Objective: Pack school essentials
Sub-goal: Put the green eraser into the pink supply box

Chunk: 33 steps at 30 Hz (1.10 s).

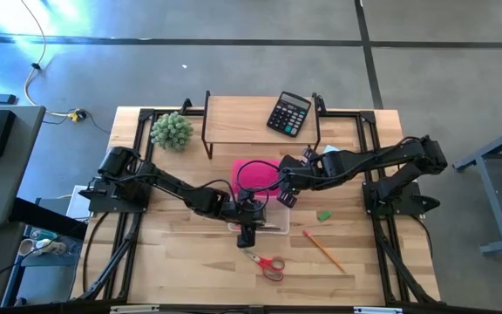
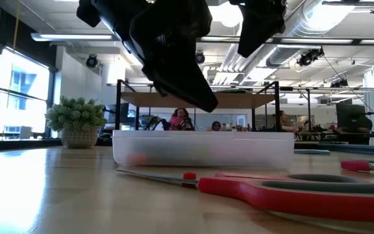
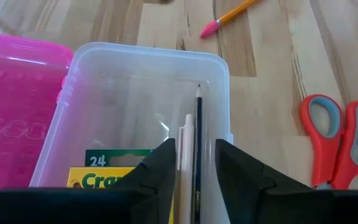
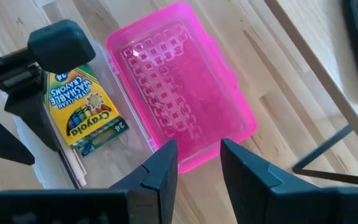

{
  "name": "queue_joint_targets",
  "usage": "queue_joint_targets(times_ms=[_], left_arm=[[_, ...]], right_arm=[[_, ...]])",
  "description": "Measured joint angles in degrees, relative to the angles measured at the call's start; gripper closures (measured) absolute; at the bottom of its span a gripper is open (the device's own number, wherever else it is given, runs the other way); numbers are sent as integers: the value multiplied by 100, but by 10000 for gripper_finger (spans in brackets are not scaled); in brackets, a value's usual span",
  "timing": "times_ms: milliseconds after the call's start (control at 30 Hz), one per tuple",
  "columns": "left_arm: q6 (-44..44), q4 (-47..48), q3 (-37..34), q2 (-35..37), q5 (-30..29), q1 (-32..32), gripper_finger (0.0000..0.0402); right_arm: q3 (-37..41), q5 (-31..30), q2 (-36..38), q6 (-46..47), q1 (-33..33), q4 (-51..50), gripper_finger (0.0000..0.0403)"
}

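Note:
A clear plastic box (image 1: 268,216) sits on the table with its pink lid (image 1: 253,174) open toward the far side. Inside lie the yellow-green crayon box (image 3: 104,177), a thin pale stick (image 3: 186,149) and a dark pencil (image 3: 198,143). My left gripper (image 3: 194,165) hangs open above the box, one finger on each side of the stick and dark pencil. My right gripper (image 4: 197,165) is open above the pink lid's (image 4: 179,93) edge. The red-handled scissors (image 1: 268,264), orange pencil (image 1: 322,249) and green eraser (image 1: 324,215) lie on the table. The notepad shows only in part.
A black calculator (image 1: 288,113) lies on a low shelf (image 1: 242,118) at the far edge, with a fuzzy green ball plant (image 1: 171,131) to its left. The scissors (image 2: 291,190) lie in front of the box on the near side.

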<state>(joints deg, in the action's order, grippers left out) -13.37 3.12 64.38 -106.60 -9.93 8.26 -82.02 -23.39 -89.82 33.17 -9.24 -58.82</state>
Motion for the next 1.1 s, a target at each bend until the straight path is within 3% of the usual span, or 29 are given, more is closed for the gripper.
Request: queue_joint_targets(times_ms=[300,633,933,1100], left_arm=[[173,186,7,373,496,-228,286],[514,940,-12,966,36,-601,295],[610,1607,-6,1243,-222,-995,296],[608,1837,0,1241,-230,-1053,296]], right_arm=[[0,-378,383,-271,-1,-390,289],[497,-906,1026,360,-293,-1087,289],[1664,-398,1730,1365,-658,-1145,289],[2458,170,1821,1534,-911,-927,283]])
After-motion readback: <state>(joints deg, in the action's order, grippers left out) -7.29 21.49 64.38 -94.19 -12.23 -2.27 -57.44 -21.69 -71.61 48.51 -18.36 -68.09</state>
